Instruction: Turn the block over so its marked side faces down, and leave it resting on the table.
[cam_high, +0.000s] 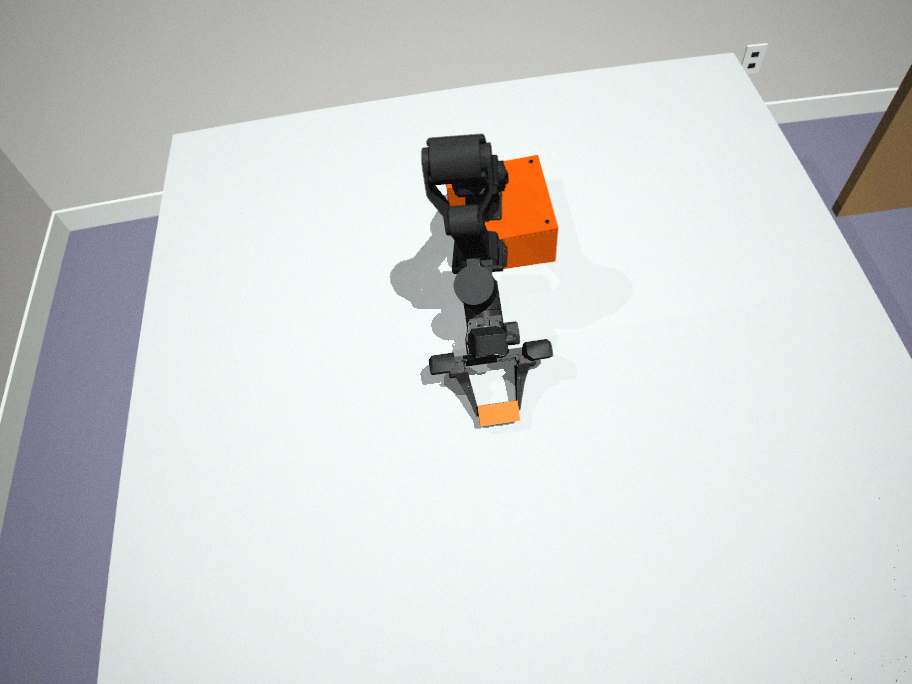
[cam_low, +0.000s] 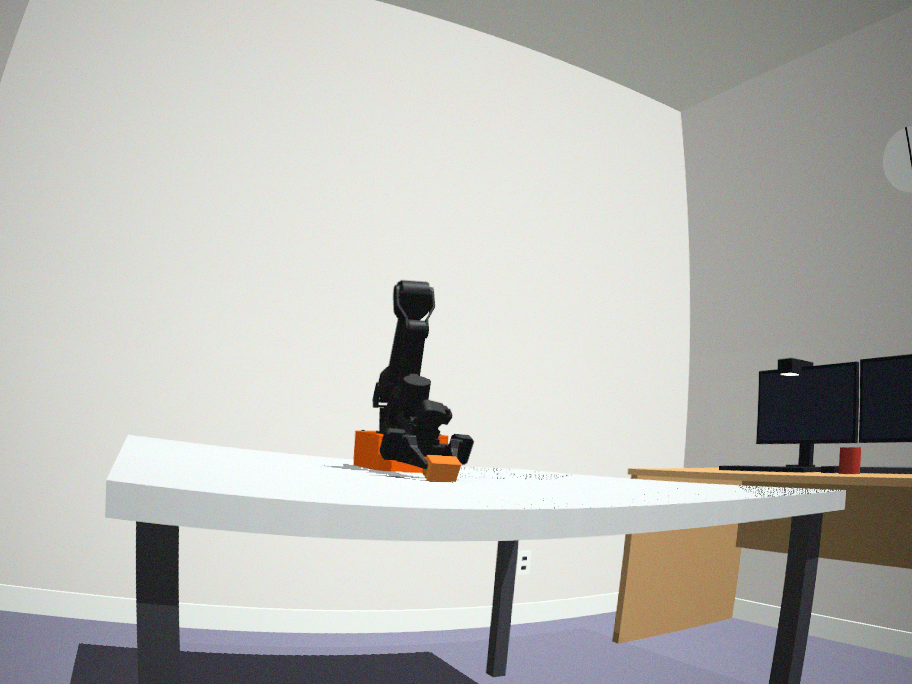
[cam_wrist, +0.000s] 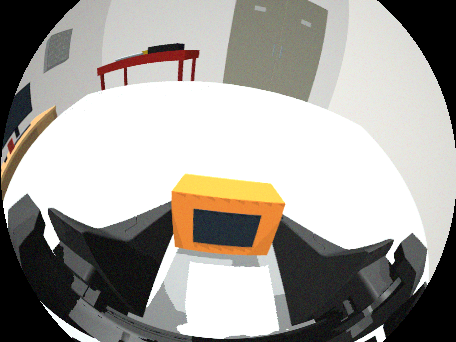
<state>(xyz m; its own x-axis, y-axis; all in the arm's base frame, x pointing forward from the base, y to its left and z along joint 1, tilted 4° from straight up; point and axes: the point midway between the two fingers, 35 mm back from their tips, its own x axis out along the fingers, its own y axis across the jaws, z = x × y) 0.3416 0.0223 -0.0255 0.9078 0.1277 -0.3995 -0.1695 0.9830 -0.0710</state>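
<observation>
- Holding orange block (cam_high: 498, 415) (cam_low: 442, 469) (cam_wrist: 226, 200) in hand (cam_high: 499, 412) (cam_low: 442, 466) (cam_wrist: 227, 225), stopped well short of shut, roughly two-thirds open by the block's width.
- Gripped at both ends, between dark fingers (cam_high: 468, 393).
- Located out in front of orange base box (cam_high: 526, 195) (cam_low: 368, 449), well apart from it, at worktop (cam_high: 294, 515) (cam_low: 294, 494) (cam_wrist: 225, 130) level or just above; can't tell about contact under the block.
- Showing dark rectangular mark (cam_wrist: 226, 228) on the face turned back toward the hand in wrist view; hidden from above. Not flat face-down.
- Reaching forward low at the wrist, with black arm (cam_high: 464, 219) (cam_low: 406, 353) folded, elbow high above the base box.
- Casting grey shadows on the worktop beside the arm and around the hand.
- Off to the side in exterior view: wooden desk (cam_low: 677, 581) with monitors (cam_low: 806, 404) and red cylinder (cam_low: 849, 460).
- Beyond the worktop in wrist view: red table (cam_wrist: 150, 59) and grey double doors (cam_wrist: 275, 50).
</observation>
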